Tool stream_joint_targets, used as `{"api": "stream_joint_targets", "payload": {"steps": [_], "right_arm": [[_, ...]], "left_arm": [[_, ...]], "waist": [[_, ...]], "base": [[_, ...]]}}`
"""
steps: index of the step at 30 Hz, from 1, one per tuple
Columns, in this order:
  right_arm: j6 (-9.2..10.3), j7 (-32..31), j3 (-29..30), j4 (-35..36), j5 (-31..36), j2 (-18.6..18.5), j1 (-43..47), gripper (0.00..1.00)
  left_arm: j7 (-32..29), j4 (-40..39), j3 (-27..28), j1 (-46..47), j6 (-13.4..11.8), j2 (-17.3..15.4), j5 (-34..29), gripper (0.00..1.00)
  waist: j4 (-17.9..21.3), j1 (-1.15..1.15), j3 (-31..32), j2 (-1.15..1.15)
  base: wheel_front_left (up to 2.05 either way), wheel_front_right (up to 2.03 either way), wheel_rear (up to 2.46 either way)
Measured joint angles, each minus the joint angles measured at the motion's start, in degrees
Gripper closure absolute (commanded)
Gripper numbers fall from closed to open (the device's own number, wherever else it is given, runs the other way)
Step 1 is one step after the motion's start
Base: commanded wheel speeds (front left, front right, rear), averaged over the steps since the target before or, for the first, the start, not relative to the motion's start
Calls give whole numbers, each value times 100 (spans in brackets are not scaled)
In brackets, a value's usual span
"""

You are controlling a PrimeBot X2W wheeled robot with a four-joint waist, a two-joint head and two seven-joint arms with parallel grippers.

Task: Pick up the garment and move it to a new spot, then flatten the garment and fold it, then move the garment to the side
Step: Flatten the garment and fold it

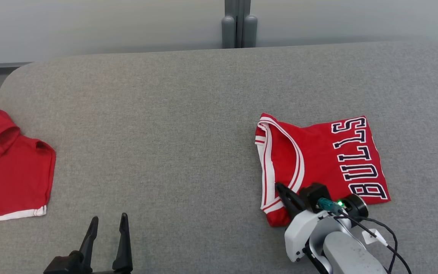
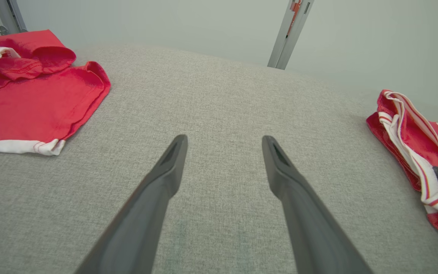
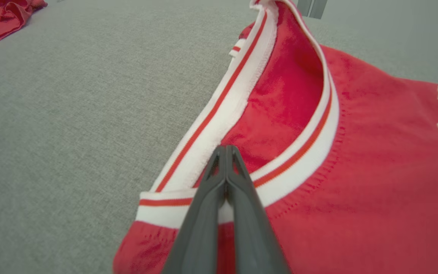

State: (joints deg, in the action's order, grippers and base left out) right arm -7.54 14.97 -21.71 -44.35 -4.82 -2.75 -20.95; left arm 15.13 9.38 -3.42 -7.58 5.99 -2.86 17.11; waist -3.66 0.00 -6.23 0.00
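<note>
Toward the right of the grey worktop [image 1: 165,133] lies the folded Bulls jersey [image 1: 318,160], nearest the right gripper [image 1: 281,189], fingers pressed shut on its near collar trim; the left gripper [image 1: 109,217] gapes empty, well apart.

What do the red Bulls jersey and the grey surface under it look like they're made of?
The jersey looks like soft knit cloth, matte and slightly fuzzy, with rows of stitching showing; cotton or synthetic, I cannot tell. Its white-and-red trim looks like thicker ribbed knit. The grey surface seems covered in matte woven fabric, with a fine flecked weave; what lies beneath is hidden.
</note>
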Motion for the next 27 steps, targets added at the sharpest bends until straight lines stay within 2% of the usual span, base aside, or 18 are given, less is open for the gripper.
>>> {"api": "stream_joint_targets", "payload": {"steps": [4,8,12,15,17,19,20,21,27], "right_arm": [[1,-103,-589,-160,-443,-11,-180,100],[0,-85,-903,-149,-680,-4,-281,100],[0,-30,-877,-21,-794,-4,-304,100],[0,1,-623,242,-751,-7,-258,100],[0,3,-271,664,-602,-5,-95,100],[0,9,101,1101,-355,0,154,53],[0,9,321,1358,-194,-2,334,8],[0,8,511,1615,-111,-4,530,0],[0,9,1374,2728,258,-133,1455,0]], "left_arm": [[0,30,-1,52,5,0,40,0],[0,38,-10,90,5,0,51,0],[0,24,15,91,2,0,75,0],[0,-12,46,65,-25,0,75,0],[0,-30,69,-3,-46,-1,74,0],[0,-38,92,-72,-49,0,73,0],[0,-41,112,-114,-52,0,69,0],[0,-42,122,-158,-54,0,56,0],[0,-54,160,-314,-63,0,-21,0]], "waist": [[-57,0,-38,0],[-66,0,-13,0],[-46,0,44,0],[-7,0,127,0],[30,0,200,0],[70,0,277,0],[94,0,326,0],[117,0,377,0],[279,0,619,0]], "base": [[0,0,0],[0,0,0],[0,0,0],[0,0,0],[0,0,0],[0,0,0],[0,0,0],[0,0,0],[0,0,0]]}}
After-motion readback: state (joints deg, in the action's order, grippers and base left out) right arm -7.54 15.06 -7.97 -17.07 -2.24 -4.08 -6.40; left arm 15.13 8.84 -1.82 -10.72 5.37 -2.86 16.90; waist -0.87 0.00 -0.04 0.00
